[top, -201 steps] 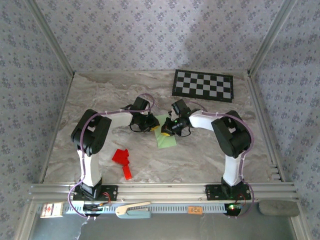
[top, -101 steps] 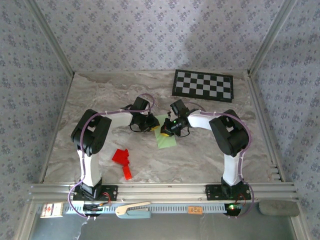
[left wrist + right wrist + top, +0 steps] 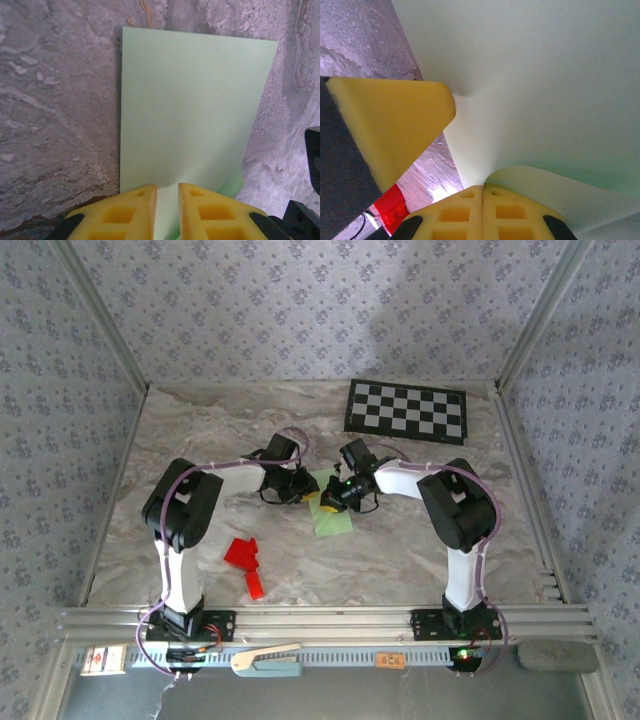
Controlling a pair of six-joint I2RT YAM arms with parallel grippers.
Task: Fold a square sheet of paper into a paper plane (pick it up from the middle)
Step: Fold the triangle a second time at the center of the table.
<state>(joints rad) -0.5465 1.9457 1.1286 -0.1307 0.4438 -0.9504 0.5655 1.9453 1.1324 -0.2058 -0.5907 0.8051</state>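
Tabletop: paper [image 3: 333,512] between tools (touching).

**Materials and finish**

Square sheet of paper [image 3: 190,115]: thin, matt, smooth pale green paper. Counter [image 3: 200,440]: grey marbled stone look, mottled, slight sheen. Left end effector [image 3: 167,210] pads [image 3: 135,212]: yellow foam, matt, moulded recesses. Red paper shape [image 3: 245,558]: bright paper. Checkerboard [image 3: 407,410]: flat printed board. Frame rail [image 3: 320,622]: brushed aluminium.

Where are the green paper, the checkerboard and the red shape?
green paper [image 3: 190,110], left wrist view, flat middle
checkerboard [image 3: 407,410], top view, centre
red shape [image 3: 243,554], top view, wide upper part
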